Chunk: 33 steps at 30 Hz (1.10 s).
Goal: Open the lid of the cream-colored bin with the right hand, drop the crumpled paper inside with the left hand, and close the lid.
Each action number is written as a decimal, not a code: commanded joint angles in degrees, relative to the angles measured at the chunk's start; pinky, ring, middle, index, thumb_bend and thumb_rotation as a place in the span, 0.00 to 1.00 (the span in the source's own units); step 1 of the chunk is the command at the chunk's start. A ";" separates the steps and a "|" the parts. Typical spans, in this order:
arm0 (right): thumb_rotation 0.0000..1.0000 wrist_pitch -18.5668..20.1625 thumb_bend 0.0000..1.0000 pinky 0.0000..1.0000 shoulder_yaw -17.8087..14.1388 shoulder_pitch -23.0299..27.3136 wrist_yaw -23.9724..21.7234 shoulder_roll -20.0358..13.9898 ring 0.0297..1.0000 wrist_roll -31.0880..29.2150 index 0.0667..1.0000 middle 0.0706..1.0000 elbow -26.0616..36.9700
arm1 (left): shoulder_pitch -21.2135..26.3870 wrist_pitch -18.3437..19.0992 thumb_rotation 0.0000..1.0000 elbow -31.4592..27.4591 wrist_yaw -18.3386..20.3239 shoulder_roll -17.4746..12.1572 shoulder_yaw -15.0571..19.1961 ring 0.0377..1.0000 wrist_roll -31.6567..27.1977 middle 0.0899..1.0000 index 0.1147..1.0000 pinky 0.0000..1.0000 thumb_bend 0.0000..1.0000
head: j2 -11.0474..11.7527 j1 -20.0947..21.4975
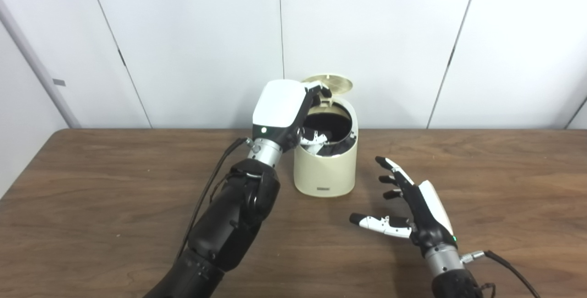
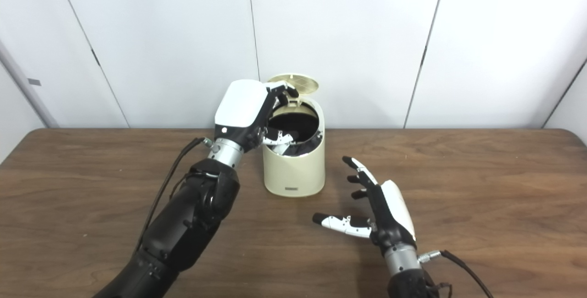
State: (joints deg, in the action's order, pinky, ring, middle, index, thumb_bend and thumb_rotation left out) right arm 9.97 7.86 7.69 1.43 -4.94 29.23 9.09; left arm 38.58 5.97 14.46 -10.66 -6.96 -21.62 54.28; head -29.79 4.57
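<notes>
On one wooden table (image 1: 114, 188): one cream bin (image 1: 326, 169), lid (image 1: 331, 82) raised.
Left hand (image 1: 286, 110) over bin's mouth, grip hidden; right hand (image 1: 415, 204) splayed, empty.

A bare test room or lab, by the look of it. Beyond the hands stands a wall of plain white panels (image 1: 367, 36) split by thin dark seams, with no decoration. Under the hands lies a dark wood-grain desk (image 1: 114, 174), and cabling (image 1: 509, 266) runs exposed from the wrist of the right hand (image 1: 424, 211), as on a robot rig.
</notes>
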 commanded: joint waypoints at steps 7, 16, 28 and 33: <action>0.29 -1.10 0.69 0.64 -0.38 1.97 0.93 0.28 0.80 -0.54 0.89 0.90 2.45 | -0.97 -5.75 0.01 -2.80 -2.66 1.53 4.41 0.47 -9.60 0.50 0.55 0.41 0.80 | 0.12 0.08; 0.28 -1.32 0.68 0.64 -0.95 2.36 0.99 -0.40 0.80 -1.00 0.88 0.90 2.73 | -11.61 -8.88 0.00 -12.65 1.78 4.90 13.71 0.38 -29.63 0.39 0.47 0.32 0.51 | 0.53 0.13; 0.31 -3.90 0.68 0.66 -2.76 7.22 1.99 -3.57 0.80 -1.24 0.86 0.88 1.09 | -23.18 -10.73 0.00 -19.52 2.59 5.14 19.49 0.53 -39.67 0.46 0.42 0.45 0.51 | 2.38 0.57; 0.37 -4.02 0.69 0.68 -1.92 11.31 0.76 -6.18 0.81 0.28 0.86 0.87 0.25 | -25.64 -12.71 0.05 -17.95 3.60 5.34 20.39 0.61 -43.92 0.64 0.43 0.49 0.50 | 3.81 0.78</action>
State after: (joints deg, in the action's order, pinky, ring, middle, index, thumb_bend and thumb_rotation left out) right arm 8.02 5.97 15.73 2.20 -10.19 28.68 7.90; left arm 11.98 -3.83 -2.77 -7.24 -1.69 -1.35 11.10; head -25.93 5.27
